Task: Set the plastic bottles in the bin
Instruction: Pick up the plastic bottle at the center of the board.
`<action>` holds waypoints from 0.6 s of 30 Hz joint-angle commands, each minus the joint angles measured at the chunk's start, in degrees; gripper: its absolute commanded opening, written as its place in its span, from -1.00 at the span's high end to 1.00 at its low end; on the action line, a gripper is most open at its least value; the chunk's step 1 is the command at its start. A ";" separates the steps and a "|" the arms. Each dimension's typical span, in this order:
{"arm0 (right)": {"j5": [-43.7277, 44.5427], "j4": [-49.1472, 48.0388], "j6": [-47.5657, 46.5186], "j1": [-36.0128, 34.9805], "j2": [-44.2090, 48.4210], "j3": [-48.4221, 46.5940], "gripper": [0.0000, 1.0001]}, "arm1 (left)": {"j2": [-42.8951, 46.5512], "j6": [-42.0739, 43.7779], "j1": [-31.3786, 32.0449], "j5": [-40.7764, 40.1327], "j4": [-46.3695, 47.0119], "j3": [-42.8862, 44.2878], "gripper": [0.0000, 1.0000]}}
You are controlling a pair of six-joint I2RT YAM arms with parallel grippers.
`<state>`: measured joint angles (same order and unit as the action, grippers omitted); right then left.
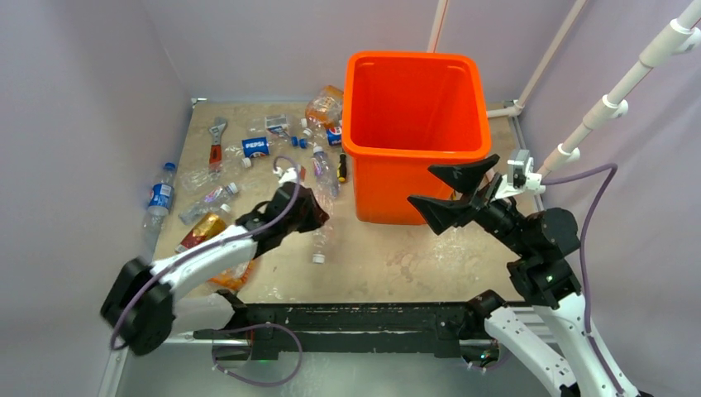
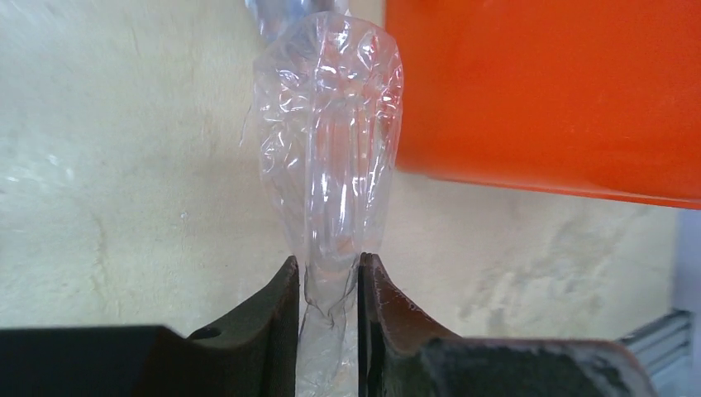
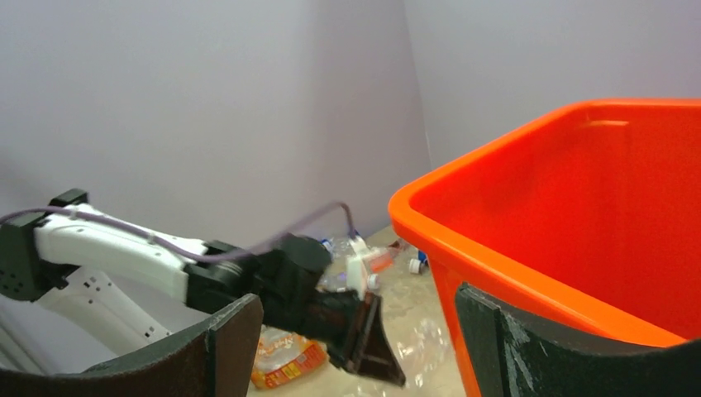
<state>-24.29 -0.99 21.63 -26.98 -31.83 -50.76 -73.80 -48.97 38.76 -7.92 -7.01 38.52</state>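
My left gripper [image 1: 312, 215] is shut on a clear crushed plastic bottle [image 2: 331, 141], low over the table just left of the orange bin [image 1: 413, 124]. In the left wrist view the fingers [image 2: 281, 306] pinch the bottle's flattened middle, with the bin's wall [image 2: 546, 91] at the upper right. My right gripper [image 1: 453, 188] is open and empty, raised by the bin's front right corner. Its wrist view shows the bin's rim [image 3: 496, 256] and my left gripper [image 3: 364, 339]. Several more bottles lie at the left: Pepsi-labelled ones [image 1: 256, 147] [image 1: 161, 194] and an orange-labelled one [image 1: 324, 103].
A red-handled wrench [image 1: 216, 141] lies at the back left and a screwdriver [image 1: 341, 168] beside the bin. A white cap [image 1: 317, 258] sits on the near end of the held bottle. A red and yellow labelled bottle [image 1: 202, 231] lies under my left arm. Walls enclose the table.
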 commanded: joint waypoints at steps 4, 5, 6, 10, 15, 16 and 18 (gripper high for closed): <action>-10.47 -9.63 3.41 0.00 -4.12 -3.43 -0.80 | 28.04 3.47 -0.09 -11.92 -14.45 10.95 1.00; -11.93 -12.13 4.82 -0.08 -5.06 -3.20 -0.80 | 30.62 3.95 -0.09 -12.93 -14.51 12.16 1.00; -13.06 -14.73 6.42 -0.09 -6.07 -2.94 -0.80 | 32.91 4.23 -0.09 -13.62 -13.72 12.97 1.00; -14.50 -24.44 12.64 -0.40 -11.20 -2.31 -0.80 | 41.26 3.36 -0.09 -15.28 -1.83 11.91 1.00; -7.53 -26.20 9.43 -9.37 -18.76 -7.61 -0.79 | 43.79 -1.64 -0.09 -16.47 24.41 7.45 1.00; -4.56 -24.68 5.41 -13.37 -20.42 -9.58 -0.79 | 42.99 -2.41 -0.09 -15.66 28.10 7.52 1.00; 1.41 -22.64 0.89 -20.59 -23.72 -12.81 -0.80 | 40.66 -4.27 -0.09 -13.77 33.95 8.46 1.00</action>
<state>-31.88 -22.13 30.06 -37.17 -51.46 -56.25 -29.41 -48.95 38.74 -23.03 8.16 47.16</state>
